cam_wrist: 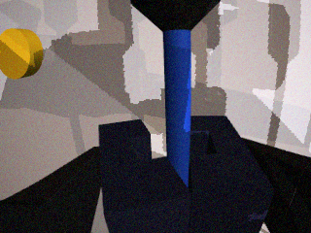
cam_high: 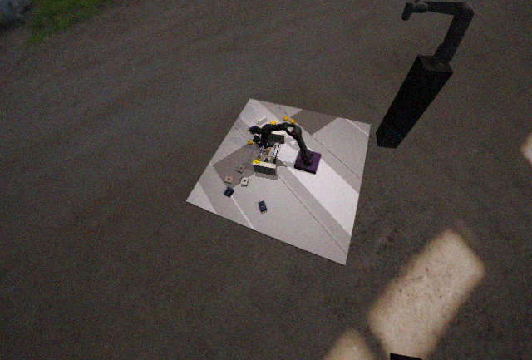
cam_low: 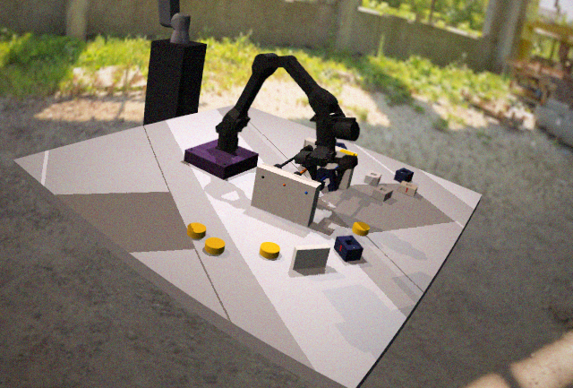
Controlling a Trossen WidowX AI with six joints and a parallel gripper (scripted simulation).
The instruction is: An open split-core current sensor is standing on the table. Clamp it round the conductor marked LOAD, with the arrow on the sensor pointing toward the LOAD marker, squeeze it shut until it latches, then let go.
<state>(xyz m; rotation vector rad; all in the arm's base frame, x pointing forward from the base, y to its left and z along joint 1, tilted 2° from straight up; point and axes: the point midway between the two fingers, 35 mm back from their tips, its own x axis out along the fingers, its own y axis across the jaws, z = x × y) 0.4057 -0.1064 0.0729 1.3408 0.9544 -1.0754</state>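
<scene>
My gripper [cam_high: 262, 144] [cam_low: 331, 177] [cam_wrist: 166, 149] is shut on a dark navy split-core sensor [cam_wrist: 138, 194], with a black finger on each side of it. A blue conductor [cam_wrist: 178, 92] runs from the top of the wrist view down into the slot between the sensor's two raised blocks. A pale gap shows beside the conductor at the far end of the slot. The conductors run between two upright pale panels [cam_high: 264, 168] [cam_low: 284, 199]. A yellow marker [cam_high: 256, 161] [cam_low: 347, 152] is at one panel; its lettering is unreadable. The sensor's arrow and its latch cannot be made out.
Beige blocks [cam_high: 244, 181] [cam_low: 382, 193] and navy blocks [cam_high: 262, 206] [cam_low: 348, 247] lie around the panels. Several yellow discs [cam_low: 269, 250] [cam_wrist: 18, 53] and a small upright pale plate [cam_low: 311, 257] stand on one side. My arm's purple base [cam_high: 307, 162] [cam_low: 221, 158] is on the other side.
</scene>
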